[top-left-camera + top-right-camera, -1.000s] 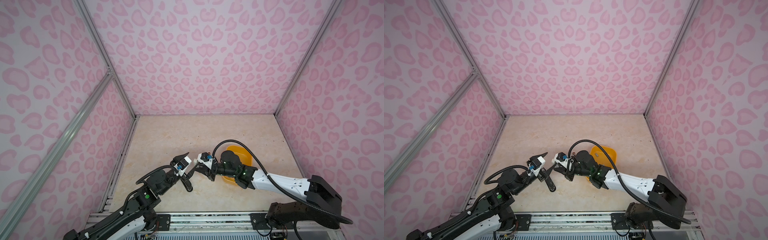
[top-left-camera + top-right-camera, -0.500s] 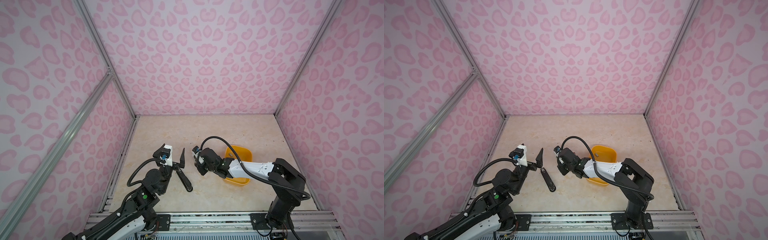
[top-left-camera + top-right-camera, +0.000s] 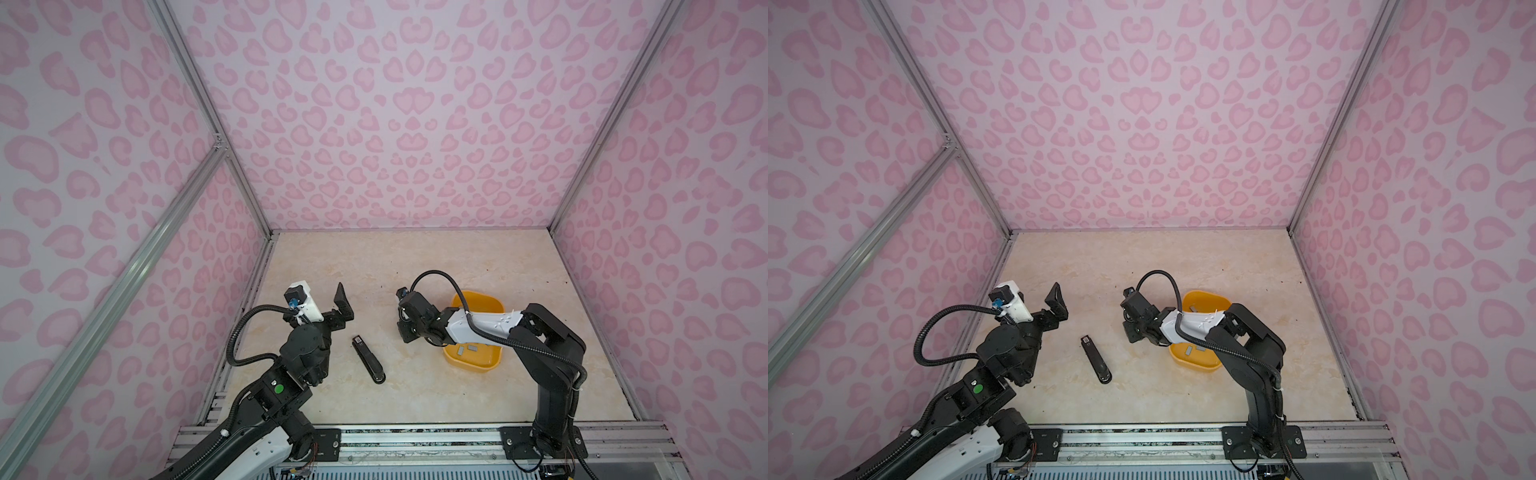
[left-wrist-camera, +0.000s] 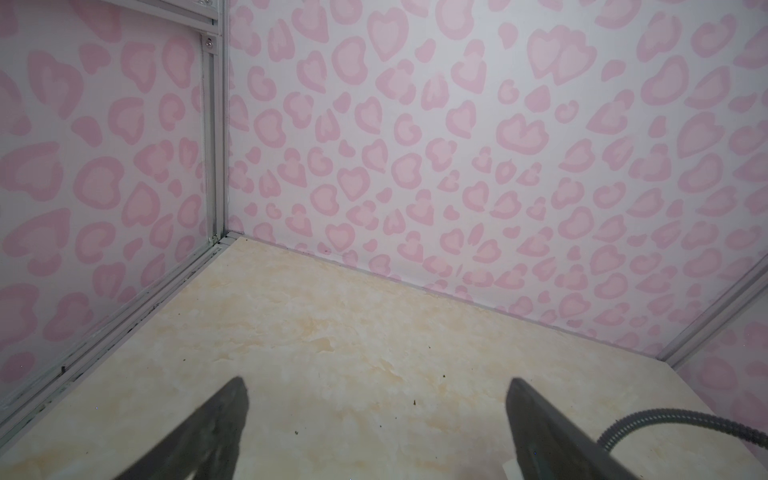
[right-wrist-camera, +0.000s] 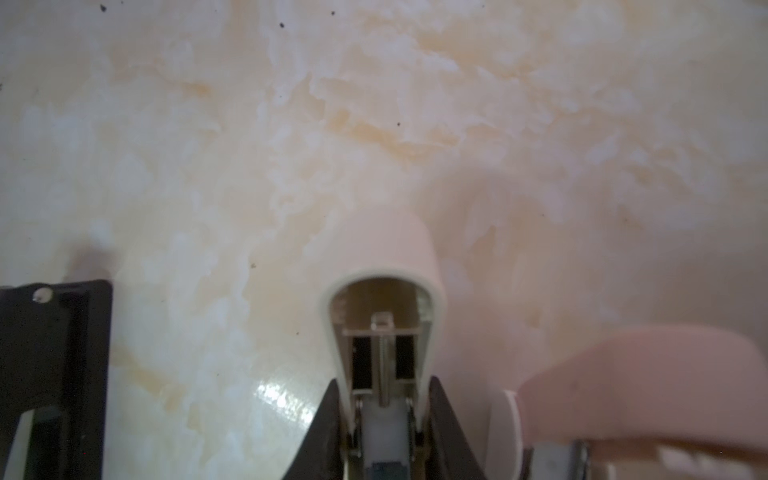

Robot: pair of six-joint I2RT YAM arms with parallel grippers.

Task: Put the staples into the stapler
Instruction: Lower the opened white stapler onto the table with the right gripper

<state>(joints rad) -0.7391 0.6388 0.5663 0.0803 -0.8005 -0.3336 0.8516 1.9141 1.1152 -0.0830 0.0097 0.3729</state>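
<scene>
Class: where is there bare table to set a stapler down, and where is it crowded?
Free: the back half of the table, from back wall to yellow bin; the front strip between black stapler and bin. Crowded: around the left gripper, the right gripper clamping a pale stapler, and the bin of staples.

Pink heart-print walls (image 3: pixel 395 124), beige marbled floor (image 3: pixel 415 257), aluminium corner rails (image 3: pixel 218 143)
</scene>
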